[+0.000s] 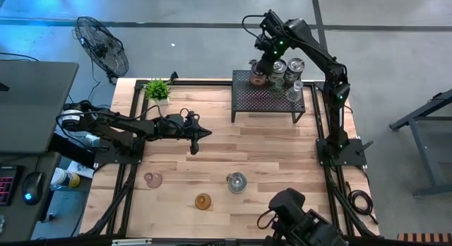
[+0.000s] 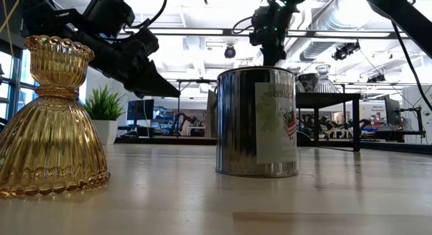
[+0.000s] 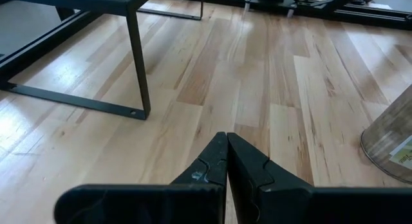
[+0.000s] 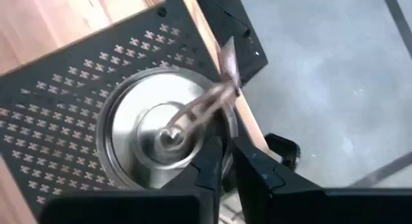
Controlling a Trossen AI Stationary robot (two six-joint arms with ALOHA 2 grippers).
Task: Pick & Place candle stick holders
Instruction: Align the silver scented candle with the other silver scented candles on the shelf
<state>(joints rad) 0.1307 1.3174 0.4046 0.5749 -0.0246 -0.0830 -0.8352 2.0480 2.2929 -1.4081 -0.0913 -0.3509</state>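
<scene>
Several candle stick holders stand on the black mesh rack [image 1: 268, 97] at the table's far side. My right gripper [image 4: 228, 169] is over the rack's far left corner, shut on a silvery holder [image 4: 151, 137] that stands on the mesh. On the table's near part rest a pink holder [image 1: 152, 179], an amber holder [image 2: 47, 120] and a silvery labelled holder [image 2: 258, 120], each on its base. My left gripper [image 3: 226, 153] hovers shut over the table's middle left and touches nothing. My right gripper has the silvery holder's rim [image 4: 222, 137] between its two fingers, one finger [image 4: 209, 159] on the inner side of the wall and one on the outer. The fingers come steeply from above. The holder stands upright with its base on the rack's mesh.
A small green potted plant [image 1: 157, 89] stands at the table's far left. A fan [image 1: 102, 44] is beyond that corner. The rack's legs [image 3: 138, 56] reach down to the table. Bare wood lies between the rack and the three near holders.
</scene>
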